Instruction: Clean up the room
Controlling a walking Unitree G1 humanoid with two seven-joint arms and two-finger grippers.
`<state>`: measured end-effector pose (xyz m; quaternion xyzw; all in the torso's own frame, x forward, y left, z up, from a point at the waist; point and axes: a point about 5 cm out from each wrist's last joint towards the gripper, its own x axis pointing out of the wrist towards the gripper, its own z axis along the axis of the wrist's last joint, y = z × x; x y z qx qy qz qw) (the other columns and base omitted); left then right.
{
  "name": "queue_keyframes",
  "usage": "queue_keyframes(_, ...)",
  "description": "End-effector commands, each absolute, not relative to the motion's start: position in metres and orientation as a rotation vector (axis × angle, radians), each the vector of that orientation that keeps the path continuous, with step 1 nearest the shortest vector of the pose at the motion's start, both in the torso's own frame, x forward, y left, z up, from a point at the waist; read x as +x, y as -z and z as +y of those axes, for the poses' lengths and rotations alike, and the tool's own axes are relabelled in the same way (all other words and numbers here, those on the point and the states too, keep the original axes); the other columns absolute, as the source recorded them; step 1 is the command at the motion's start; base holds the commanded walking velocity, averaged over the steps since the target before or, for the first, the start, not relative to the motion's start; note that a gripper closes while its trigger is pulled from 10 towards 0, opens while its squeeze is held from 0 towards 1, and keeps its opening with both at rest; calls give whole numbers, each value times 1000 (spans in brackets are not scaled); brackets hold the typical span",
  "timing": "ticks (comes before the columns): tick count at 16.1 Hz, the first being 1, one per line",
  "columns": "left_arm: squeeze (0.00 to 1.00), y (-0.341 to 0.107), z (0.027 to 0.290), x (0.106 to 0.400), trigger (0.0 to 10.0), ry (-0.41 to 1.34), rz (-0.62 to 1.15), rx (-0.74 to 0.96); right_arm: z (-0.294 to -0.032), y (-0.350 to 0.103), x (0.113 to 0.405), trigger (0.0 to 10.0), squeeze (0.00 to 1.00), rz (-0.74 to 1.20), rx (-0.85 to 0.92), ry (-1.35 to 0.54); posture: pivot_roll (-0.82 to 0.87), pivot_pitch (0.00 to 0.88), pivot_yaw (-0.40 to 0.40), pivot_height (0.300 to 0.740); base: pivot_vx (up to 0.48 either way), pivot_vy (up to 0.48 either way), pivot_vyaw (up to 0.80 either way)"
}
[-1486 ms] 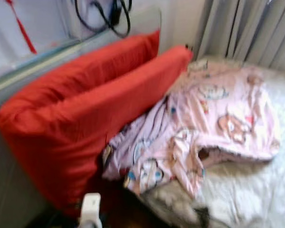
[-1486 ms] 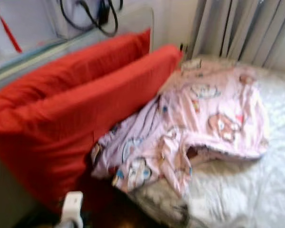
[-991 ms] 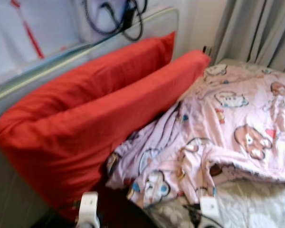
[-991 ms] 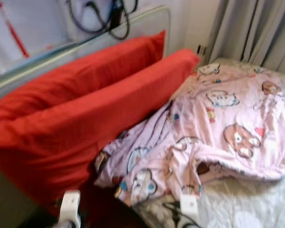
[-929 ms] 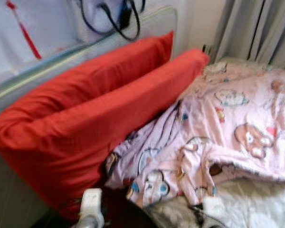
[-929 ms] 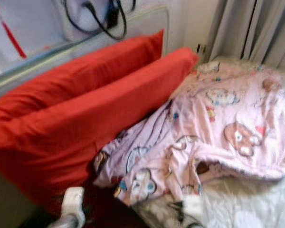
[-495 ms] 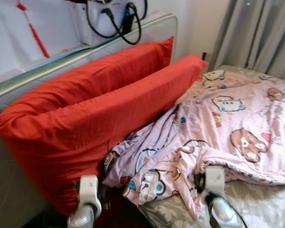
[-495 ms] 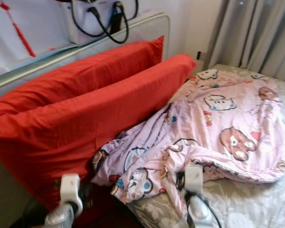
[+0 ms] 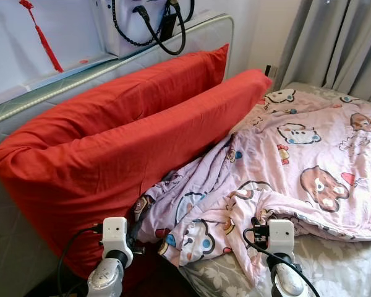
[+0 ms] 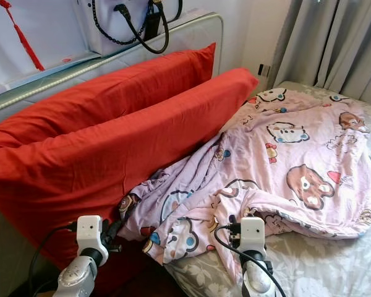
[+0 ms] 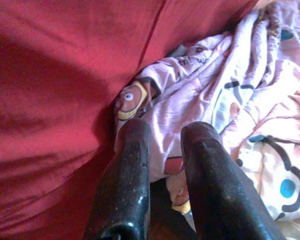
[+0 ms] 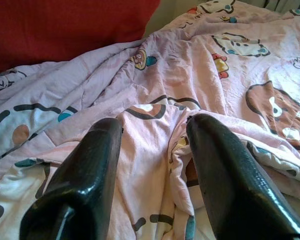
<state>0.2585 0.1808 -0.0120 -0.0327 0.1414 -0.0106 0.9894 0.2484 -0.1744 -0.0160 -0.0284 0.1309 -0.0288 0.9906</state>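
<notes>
In the left eye view we see one long red fabric pillow, folded double, standing on edge against the grey quilted headboard [image 9: 68,86] of a bed. A crumpled pink cartoon-print cotton blanket [image 9: 284,167] lies against the red pillow and spreads over the grey floral bedsheet [image 9: 346,266] toward the grey pleated curtain [image 9: 340,43]. On the ledge above the headboard sits a white handbag with black handles [image 9: 142,25], and a red tassel cord [image 9: 43,37] hangs on the white wall beside it. Our left gripper [image 9: 136,230] reaches from the bottom edge toward the blanket's near corner, where it meets the red pillow. Our right gripper [image 9: 260,218] is over the blanket's folded near edge.

In the right eye view we see the same scene: the blanket bunched against the red pillow, both arms low at the bed's near edge.

In the left wrist view, our left gripper's two black fingers [image 11: 130,170] are a narrow gap apart, close to the blanket's wrinkled corner beside the red pillow. We cannot tell whether they touch the cloth; nothing sits between them.

In the right wrist view, our right gripper's black fingers [image 12: 100,160] are spread wide, one on each side of a raised fold of the pink blanket. The fold lies between them unpinched.
</notes>
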Motion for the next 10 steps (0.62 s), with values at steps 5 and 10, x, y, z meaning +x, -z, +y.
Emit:
queue_keyframes(5, 0, 5, 181, 263, 10000, 24, 234, -71, -170, 10, 257, 10000, 0, 244, -56, 70, -73, 0, 30, 682, 0, 0, 0)
queue_keyframes(10, 0, 4, 179, 264, 10000, 34, 234, -73, -170, 14, 254, 10000, 0, 270, -57, 77, -66, 0, 32, 677, 0, 0, 0)
